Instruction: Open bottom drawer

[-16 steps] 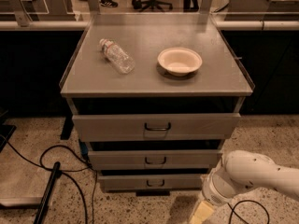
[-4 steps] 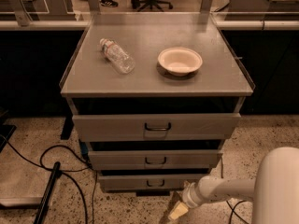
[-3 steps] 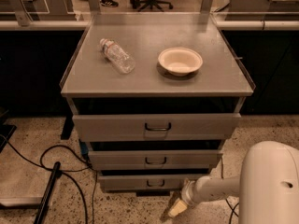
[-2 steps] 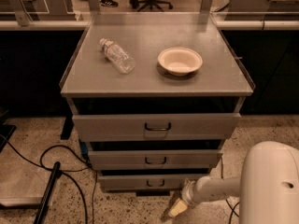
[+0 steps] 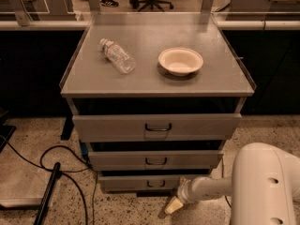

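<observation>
The bottom drawer (image 5: 140, 183) is the lowest and smallest grey front of the cabinet, with a small dark loop handle (image 5: 155, 184) at its centre. It looks pushed in. My gripper (image 5: 169, 206) hangs low near the floor, just below and right of that handle, on a white arm that comes in from the lower right. It is apart from the handle.
Above are the middle drawer (image 5: 154, 161) and the widest top drawer (image 5: 157, 127). On the cabinet top lie a plastic bottle (image 5: 116, 56) and a white bowl (image 5: 181, 61). Black cables (image 5: 56, 172) run over the speckled floor at left.
Over five seconds the arm swung from the right toward the cabinet's foot. In the last second it has kept moving slowly left. The drawers stand as before.
</observation>
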Robot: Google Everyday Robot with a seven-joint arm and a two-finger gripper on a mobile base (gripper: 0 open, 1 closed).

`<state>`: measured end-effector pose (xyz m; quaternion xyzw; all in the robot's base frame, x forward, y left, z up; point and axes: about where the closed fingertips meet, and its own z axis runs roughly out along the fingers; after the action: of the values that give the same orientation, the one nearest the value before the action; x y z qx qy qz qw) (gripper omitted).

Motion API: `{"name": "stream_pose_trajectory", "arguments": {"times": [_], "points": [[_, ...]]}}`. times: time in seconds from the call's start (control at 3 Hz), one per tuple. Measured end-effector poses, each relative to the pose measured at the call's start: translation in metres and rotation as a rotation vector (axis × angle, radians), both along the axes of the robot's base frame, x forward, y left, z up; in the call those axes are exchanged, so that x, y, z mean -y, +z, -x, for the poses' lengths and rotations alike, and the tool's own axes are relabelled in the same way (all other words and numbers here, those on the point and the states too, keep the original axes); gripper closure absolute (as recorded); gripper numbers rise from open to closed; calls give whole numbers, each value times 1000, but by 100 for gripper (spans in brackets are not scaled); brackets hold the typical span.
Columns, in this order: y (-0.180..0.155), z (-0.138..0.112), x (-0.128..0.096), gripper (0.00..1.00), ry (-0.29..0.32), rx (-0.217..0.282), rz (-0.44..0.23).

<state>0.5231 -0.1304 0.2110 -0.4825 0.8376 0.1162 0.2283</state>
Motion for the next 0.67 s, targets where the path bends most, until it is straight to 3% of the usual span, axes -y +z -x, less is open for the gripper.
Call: {"name": "stream_pose_trajectory", "arguments": {"times": [0.67], "points": [[-17, -31, -13, 0, 10, 46, 9]]}}
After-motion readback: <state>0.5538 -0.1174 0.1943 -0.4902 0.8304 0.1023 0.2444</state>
